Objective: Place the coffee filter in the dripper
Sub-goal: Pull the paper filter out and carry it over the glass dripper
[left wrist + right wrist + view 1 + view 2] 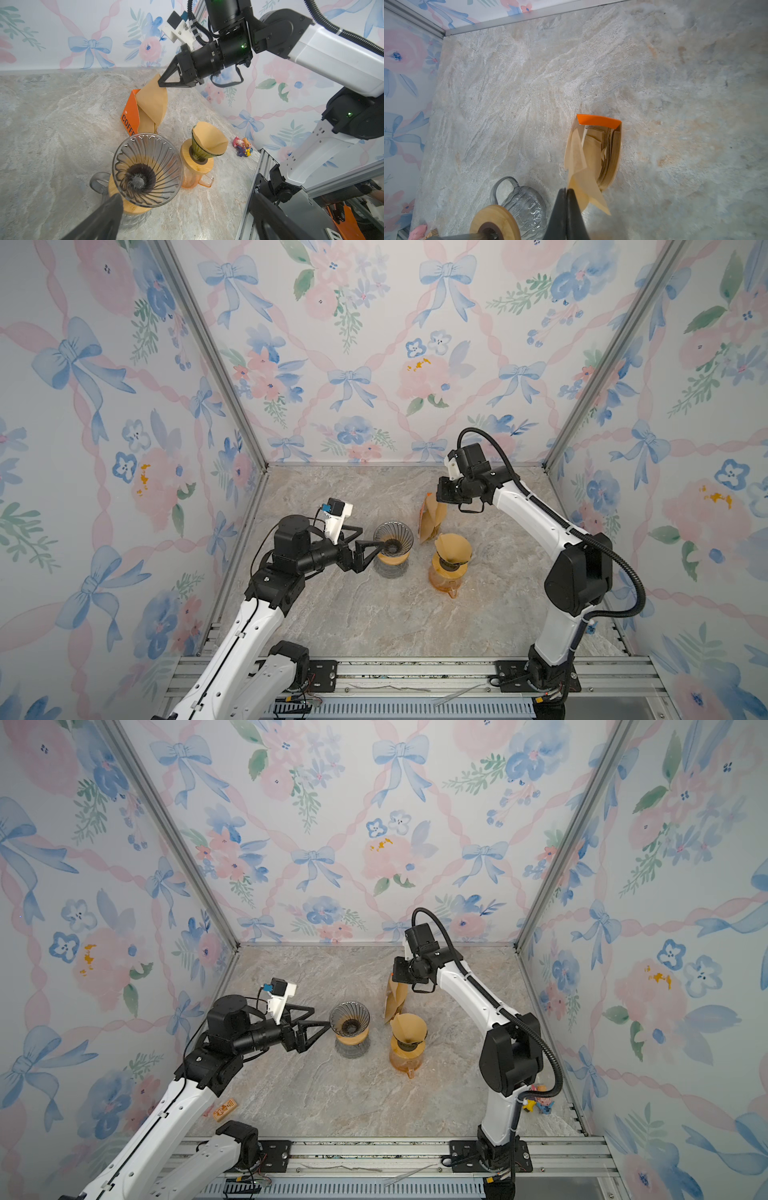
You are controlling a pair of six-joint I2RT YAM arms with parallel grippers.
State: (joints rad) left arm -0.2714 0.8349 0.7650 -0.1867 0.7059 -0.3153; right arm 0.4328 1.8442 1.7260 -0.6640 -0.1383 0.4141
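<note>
While left claw (376, 537) gapes empty; right claw (160, 83) pinched on coffee filter (153, 99), long axis hanging upright.

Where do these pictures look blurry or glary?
Left wrist view: the left black fingers are out of focus; glints dot the clear ribbed glass dripper. Right wrist view: the shut right black fingers are blurred. Both top views: even light.

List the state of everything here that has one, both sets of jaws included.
left gripper: jaws open, at the clear dripper
right gripper: jaws shut on the coffee filter
coffee filter: pinched, partly out of the filter box
filter box: upright, open, spare filters inside
clear dripper: empty, on the gray carafe
dark dripper: seated filter inside, on the orange carafe
</note>
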